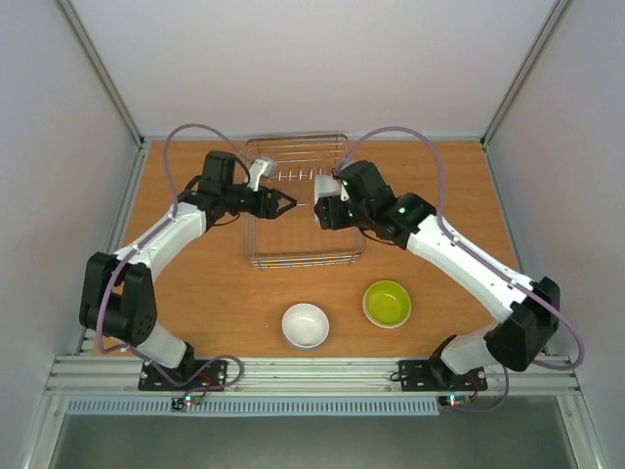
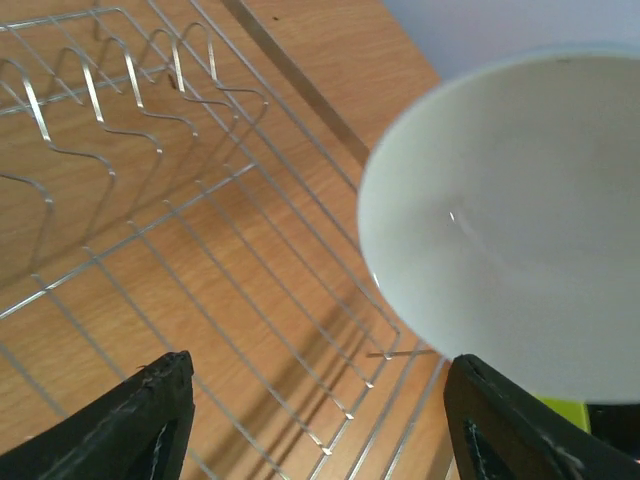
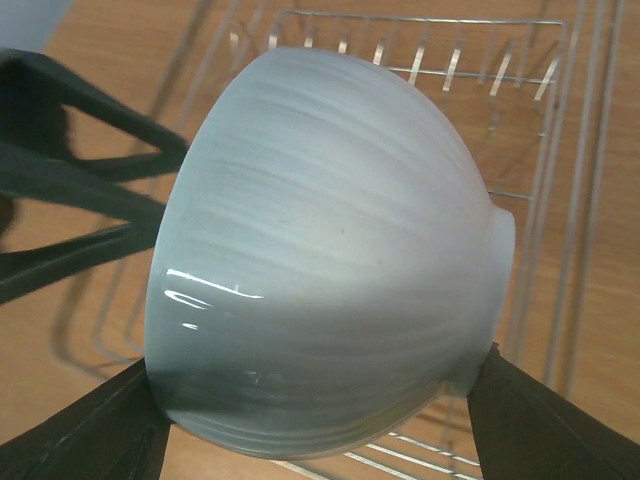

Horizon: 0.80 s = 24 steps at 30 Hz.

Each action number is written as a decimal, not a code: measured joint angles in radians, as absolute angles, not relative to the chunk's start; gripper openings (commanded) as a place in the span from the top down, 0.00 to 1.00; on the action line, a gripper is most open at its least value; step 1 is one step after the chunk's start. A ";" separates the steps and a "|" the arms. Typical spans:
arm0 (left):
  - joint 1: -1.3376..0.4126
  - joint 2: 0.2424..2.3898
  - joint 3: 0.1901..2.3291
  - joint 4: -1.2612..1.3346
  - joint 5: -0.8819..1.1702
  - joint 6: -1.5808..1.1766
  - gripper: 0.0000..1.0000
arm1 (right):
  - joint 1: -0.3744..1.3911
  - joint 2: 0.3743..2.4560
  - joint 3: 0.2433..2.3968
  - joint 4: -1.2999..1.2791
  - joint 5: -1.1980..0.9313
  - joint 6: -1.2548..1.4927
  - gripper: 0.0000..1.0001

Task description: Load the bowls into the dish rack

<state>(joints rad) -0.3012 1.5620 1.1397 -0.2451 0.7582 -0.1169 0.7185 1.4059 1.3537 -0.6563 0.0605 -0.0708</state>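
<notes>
I see an orange-brown wooden tabletop [image 1: 430, 186] boxed in by plain white panels [image 1: 312, 59], aluminium posts [image 1: 101, 68] at the corners, even soft lighting

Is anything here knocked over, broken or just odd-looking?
Nothing broken or spilled. The only unusual sight is a pale bowl tipped on its side, but the right gripper is holding it over the dish rack.

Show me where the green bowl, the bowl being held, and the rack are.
Green bowl [image 1: 388, 303]: top view, centre of its inside.
Held bowl [image 3: 320, 260]: right wrist view, middle of its outer wall.
Rack [image 1: 298, 239]: top view, bare floor near its front edge.
</notes>
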 measured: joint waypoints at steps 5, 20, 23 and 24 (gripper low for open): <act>-0.301 1.516 1.144 -0.303 0.636 -0.066 0.26 | 0.680 1.529 1.433 -0.714 0.130 -0.151 0.99; -0.275 1.458 1.153 -0.355 0.442 0.036 0.26 | 0.660 1.909 1.833 -0.800 0.420 -0.359 0.99; -0.275 1.458 1.153 -0.356 0.440 0.039 0.26 | 0.654 1.937 1.840 -0.809 0.453 -0.381 0.99; -0.275 1.458 1.153 -0.357 0.440 0.039 0.26 | 0.651 1.943 1.841 -0.812 0.458 -0.385 0.99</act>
<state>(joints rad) -0.2752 1.4582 1.1530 -0.3569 0.4404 0.0391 0.6506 1.9427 1.8408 -0.8120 0.4576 -0.3851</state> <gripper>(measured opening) 0.739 0.755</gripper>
